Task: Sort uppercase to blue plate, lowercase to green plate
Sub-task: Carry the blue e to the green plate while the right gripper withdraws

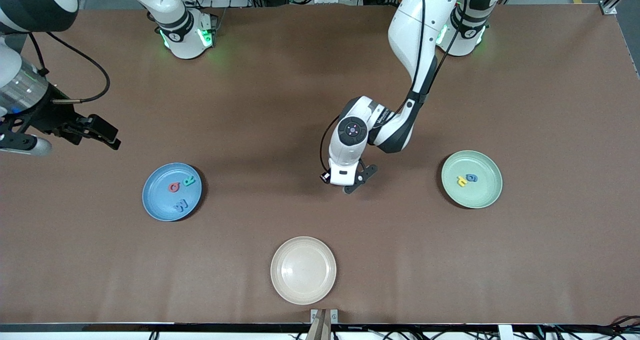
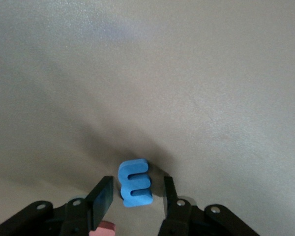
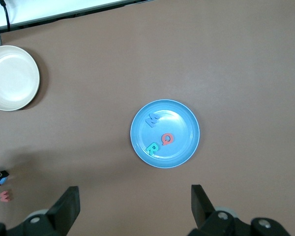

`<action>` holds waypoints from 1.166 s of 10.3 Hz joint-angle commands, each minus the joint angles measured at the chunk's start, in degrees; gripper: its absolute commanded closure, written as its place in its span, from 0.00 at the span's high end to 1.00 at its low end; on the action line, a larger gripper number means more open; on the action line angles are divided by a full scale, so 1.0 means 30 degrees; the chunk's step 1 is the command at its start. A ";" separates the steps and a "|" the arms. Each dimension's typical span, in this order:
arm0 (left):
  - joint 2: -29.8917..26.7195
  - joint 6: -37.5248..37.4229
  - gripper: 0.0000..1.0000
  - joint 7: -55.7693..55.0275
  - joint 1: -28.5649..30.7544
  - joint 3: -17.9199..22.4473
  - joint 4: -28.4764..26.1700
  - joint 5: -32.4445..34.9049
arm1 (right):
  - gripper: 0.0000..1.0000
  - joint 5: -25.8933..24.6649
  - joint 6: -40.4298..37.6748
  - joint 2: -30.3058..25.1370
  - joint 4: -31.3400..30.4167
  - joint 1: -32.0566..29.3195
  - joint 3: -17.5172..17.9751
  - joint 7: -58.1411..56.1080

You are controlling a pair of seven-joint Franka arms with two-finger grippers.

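Blue plate point(image 3: 165, 133) holds foam letters: red Q point(image 3: 167, 138), green R point(image 3: 152, 148), blue W point(image 3: 152, 119).

A matt brown table covering point(image 1: 280, 80) is seen beneath smooth, faintly glossy plastic plates: a blue plate point(image 1: 155, 205), a green plate point(image 1: 487, 192) and a beige plate point(image 1: 303, 270). A blue lowercase letter point(image 2: 134, 182) is shown as soft, matt foam, flanked by the matt black fingers point(image 2: 102, 197) of the left gripper point(image 2: 132, 201).
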 commanded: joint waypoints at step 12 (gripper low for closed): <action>-0.2678 -0.5961 0.00 0.5649 0.3522 -0.1506 -0.0242 0.3571 | 1.00 0.2372 -0.0583 0.0266 0.1031 0.0720 -0.0152 0.0863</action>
